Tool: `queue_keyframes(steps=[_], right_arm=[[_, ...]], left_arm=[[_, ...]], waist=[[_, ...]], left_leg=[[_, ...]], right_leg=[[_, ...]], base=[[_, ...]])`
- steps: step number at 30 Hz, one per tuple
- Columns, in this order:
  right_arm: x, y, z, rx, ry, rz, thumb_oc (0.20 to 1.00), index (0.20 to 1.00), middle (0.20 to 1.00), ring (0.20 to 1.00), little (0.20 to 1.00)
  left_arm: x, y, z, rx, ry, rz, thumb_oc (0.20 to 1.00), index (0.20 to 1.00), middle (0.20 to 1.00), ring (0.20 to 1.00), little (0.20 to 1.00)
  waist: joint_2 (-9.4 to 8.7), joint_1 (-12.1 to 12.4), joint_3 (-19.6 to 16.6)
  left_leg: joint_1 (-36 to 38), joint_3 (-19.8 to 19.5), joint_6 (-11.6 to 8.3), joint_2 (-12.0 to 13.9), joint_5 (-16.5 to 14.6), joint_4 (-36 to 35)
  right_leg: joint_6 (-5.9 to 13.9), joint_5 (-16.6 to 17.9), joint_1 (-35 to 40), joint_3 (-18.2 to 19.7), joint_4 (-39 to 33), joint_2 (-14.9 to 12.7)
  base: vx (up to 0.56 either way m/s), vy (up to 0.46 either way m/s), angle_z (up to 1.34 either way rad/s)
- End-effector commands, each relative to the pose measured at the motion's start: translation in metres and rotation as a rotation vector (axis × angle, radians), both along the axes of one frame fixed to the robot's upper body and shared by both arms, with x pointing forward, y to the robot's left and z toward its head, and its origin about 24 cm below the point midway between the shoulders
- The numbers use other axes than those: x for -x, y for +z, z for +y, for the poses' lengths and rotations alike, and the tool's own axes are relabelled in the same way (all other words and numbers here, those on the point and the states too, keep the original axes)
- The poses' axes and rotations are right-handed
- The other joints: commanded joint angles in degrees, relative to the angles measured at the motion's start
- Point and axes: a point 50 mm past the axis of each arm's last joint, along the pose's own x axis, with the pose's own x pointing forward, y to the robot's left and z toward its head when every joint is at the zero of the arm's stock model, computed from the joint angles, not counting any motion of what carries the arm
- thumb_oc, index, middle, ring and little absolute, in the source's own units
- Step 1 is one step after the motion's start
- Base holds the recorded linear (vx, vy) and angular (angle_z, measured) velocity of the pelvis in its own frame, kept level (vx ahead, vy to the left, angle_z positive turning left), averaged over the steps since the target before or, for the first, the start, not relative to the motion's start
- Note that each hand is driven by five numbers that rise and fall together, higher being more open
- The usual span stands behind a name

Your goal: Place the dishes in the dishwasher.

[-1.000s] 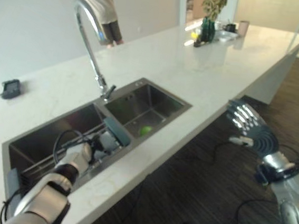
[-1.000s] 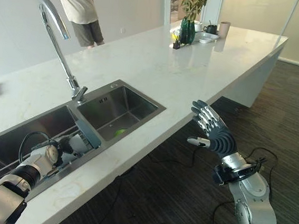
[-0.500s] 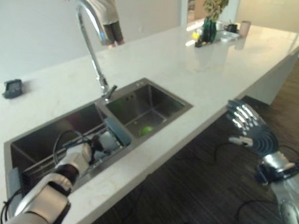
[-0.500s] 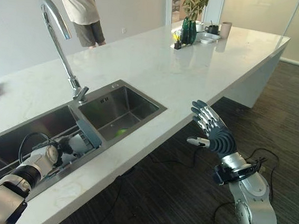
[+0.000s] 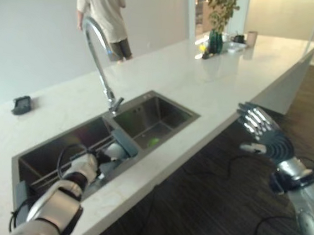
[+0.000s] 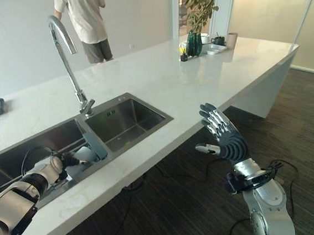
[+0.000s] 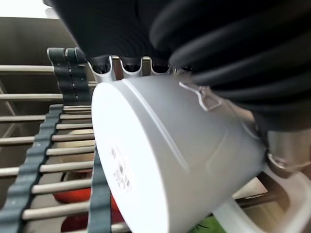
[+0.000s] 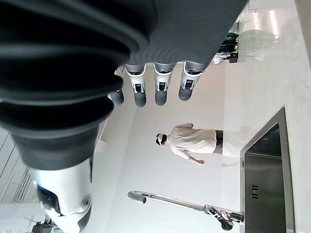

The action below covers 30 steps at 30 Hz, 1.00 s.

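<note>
My left hand [image 5: 81, 169] reaches down into the left basin of the steel sink [image 5: 172, 103]. Its fingers are curled round a white cup [image 7: 170, 155], which lies tilted on its side just above a roll-up rack [image 7: 48, 160] of steel rods; the cup [image 6: 86, 155] also shows beside the basin divider. A white handle stands out from the cup's side. My right hand [image 6: 222, 136] is raised over the floor beyond the counter's front edge, its fingers [image 8: 160, 92] straight and spread, holding nothing.
A tall curved faucet [image 5: 99, 56] stands behind the sink. Something small and green [image 5: 153, 142] lies in the right basin, and something red [image 7: 73, 194] under the rack. A dark object [image 5: 21, 104] sits on the counter's left, a plant and cups [image 5: 218, 34] at its far end. A person [image 5: 103, 7] stands behind.
The whole picture has shifted, so the camera moved. Both hands keep their places and the left hand has now closed on the cup.
</note>
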Motion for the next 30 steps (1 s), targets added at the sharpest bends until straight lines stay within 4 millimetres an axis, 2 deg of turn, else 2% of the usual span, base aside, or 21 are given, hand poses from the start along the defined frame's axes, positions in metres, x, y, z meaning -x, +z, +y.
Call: queue_keyframes(steps=[1,4,7,8,9,10,13,17,19,20,21,23,25,27,30], right_arm=[[-0.005,0.03,0.006,-0.053,0.027,-0.171,1.0,1.0,1.0,1.0,1.0],[-0.003,0.029,0.002,-0.061,-0.004,-0.179,1.0,1.0,1.0,1.0,1.0],[0.001,0.025,-0.004,-0.063,-0.057,-0.193,1.0,1.0,1.0,1.0,1.0],[0.004,0.026,-0.006,-0.041,-0.081,-0.209,1.0,1.0,1.0,1.0,1.0],[0.007,0.024,-0.011,-0.045,-0.114,-0.218,1.0,1.0,1.0,1.0,1.0],[0.009,0.023,-0.015,-0.043,-0.136,-0.222,1.0,1.0,1.0,1.0,1.0],[0.012,0.021,-0.019,-0.043,-0.178,-0.241,1.0,1.0,1.0,1.0,1.0],[0.014,0.018,-0.02,-0.041,-0.196,-0.245,1.0,1.0,1.0,1.0,1.0],[0.014,0.016,-0.021,-0.044,-0.205,-0.244,1.0,1.0,1.0,1.0,1.0],[0.015,0.015,-0.02,-0.048,-0.209,-0.245,1.0,1.0,1.0,1.0,1.0],[0.015,0.012,-0.019,-0.051,-0.217,-0.242,1.0,1.0,1.0,1.0,1.0],[0.016,0.01,-0.018,-0.053,-0.221,-0.241,1.0,1.0,1.0,1.0,1.0],[0.016,0.009,-0.015,-0.058,-0.217,-0.239,1.0,1.0,1.0,1.0,1.0],[0.015,0.009,-0.011,-0.068,-0.205,-0.244,1.0,1.0,1.0,1.0,1.0],[0.017,0.013,-0.005,-0.089,-0.199,-0.264,1.0,1.0,1.0,1.0,1.0]], left_arm=[[0.053,-0.048,-0.013,0.088,0.033,0.188,0.2,0.2,0.2,0.2,0.2],[0.052,-0.047,-0.015,0.151,0.066,0.082,0.2,0.2,0.2,0.2,0.2],[0.046,-0.037,-0.012,0.161,0.06,-0.108,0.2,0.2,0.2,0.2,0.2],[0.038,-0.025,-0.007,0.115,-0.002,-0.203,0.2,0.2,0.2,0.2,0.2],[0.028,-0.002,0.001,0.069,-0.012,-0.363,0.2,0.2,0.2,0.2,0.2],[0.026,0.011,0.009,0.052,0.011,-0.441,0.2,0.2,0.2,0.2,0.2],[0.034,0.031,0.026,0.054,0.116,-0.615,0.2,0.2,0.2,0.2,0.2],[0.038,0.054,0.041,0.055,0.188,-0.776,0.2,0.2,0.2,0.2,0.2],[0.04,0.077,0.047,0.076,0.238,-0.931,0.2,0.2,0.2,0.2,0.2],[0.04,0.092,0.048,0.15,0.286,-1.048,0.2,0.2,0.2,0.2,0.2],[0.04,0.107,0.045,0.266,0.33,-1.173,0.2,0.2,0.2,0.2,0.2],[0.041,0.12,0.039,0.346,0.329,-1.265,0.2,0.2,0.2,0.2,0.2],[0.04,0.138,0.027,0.518,0.324,-1.388,0.2,0.2,0.2,0.2,0.2],[0.04,0.162,0.013,0.599,0.239,-1.52,0.2,0.2,0.2,0.2,0.2],[0.053,0.199,-0.005,0.809,0.104,-1.721,0.2,0.2,0.2,0.2,0.2]], waist=[[-2.2,0.67,3.87],[-2.3,1.55,3.92],[-2.22,3.88,4.11],[-2.21,4.66,4.3],[-2.06,6.09,4.74],[-1.97,6.95,5.0],[-2.19,9.3,5.55],[-2.35,10.81,5.6],[-2.61,12.06,5.47],[-2.86,12.73,5.39],[-3.11,13.32,5.32],[-3.28,13.71,5.26],[-3.62,14.19,5.2],[-3.95,14.72,5.22],[-4.44,16.3,5.18]], left_leg=[[1.39,-2.85,3.24,-2.61,-8.46,2.31],[1.03,-2.94,2.92,-2.49,-8.0,2.27],[0.38,-4.12,2.46,-2.47,-7.58,2.27],[0.27,-4.59,2.33,-2.47,-7.44,2.3],[-0.09,-5.63,2.18,-2.58,-7.2,2.23],[-0.33,-6.32,2.07,-2.65,-7.06,2.2],[-0.79,-8.41,1.76,-2.61,-6.52,1.86],[-0.95,-9.58,1.4,-2.38,-6.1,1.45],[-1.03,-10.42,1.19,-2.2,-5.91,1.27],[-1.1,-10.88,1.07,-2.14,-5.8,1.16],[-1.06,-11.45,1.08,-2.11,-5.78,1.04],[-1.07,-11.85,1.04,-2.06,-5.72,0.98],[-1.03,-12.25,1.02,-1.96,-5.64,0.93],[-1.01,-12.72,1.02,-1.91,-5.62,0.85],[-1.23,-13.97,0.96,-1.75,-5.54,0.72]], right_leg=[[2.32,-5.75,-2.27,-4.14,4.99,1.24],[2.05,-5.47,-2.35,-4.69,4.8,1.15],[1.67,-5.38,-1.99,-6.31,4.47,0.97],[1.59,-5.34,-1.63,-6.95,4.33,0.88],[1.5,-5.23,-1.28,-7.82,4.04,0.74],[1.39,-5.23,-1.07,-8.31,3.84,0.68],[1.09,-5.3,-0.29,-9.61,3.19,0.49],[0.97,-5.44,0.41,-10.67,2.57,0.29],[0.76,-5.62,1.01,-11.54,2.16,0.15],[0.68,-5.68,1.3,-11.99,1.95,0.03],[0.54,-5.85,1.64,-12.29,1.8,0.0],[0.39,-6.03,1.85,-12.48,1.76,-0.02],[0.23,-6.21,2.16,-12.88,1.77,-0.1],[0.06,-6.39,2.45,-13.34,1.75,-0.13],[-0.34,-6.87,3.07,-14.33,1.59,-0.01]], base=[[-0.03,-0.036,0.01],[-0.04,-0.047,0.03],[-0.04,-0.047,0.13],[-0.05,-0.022,0.31],[-0.06,-0.002,0.39],[-0.08,0.012,0.29],[-0.06,0.002,0.35],[-0.02,0.002,0.25],[-0.01,0.002,0.18],[-0.01,-0.008,0.12],[-0.01,-0.01,0.11],[0.0,-0.005,0.22],[0.0,-0.017,0.16],[-0.02,-0.052,0.09],[-0.03,-0.115,0.12]])
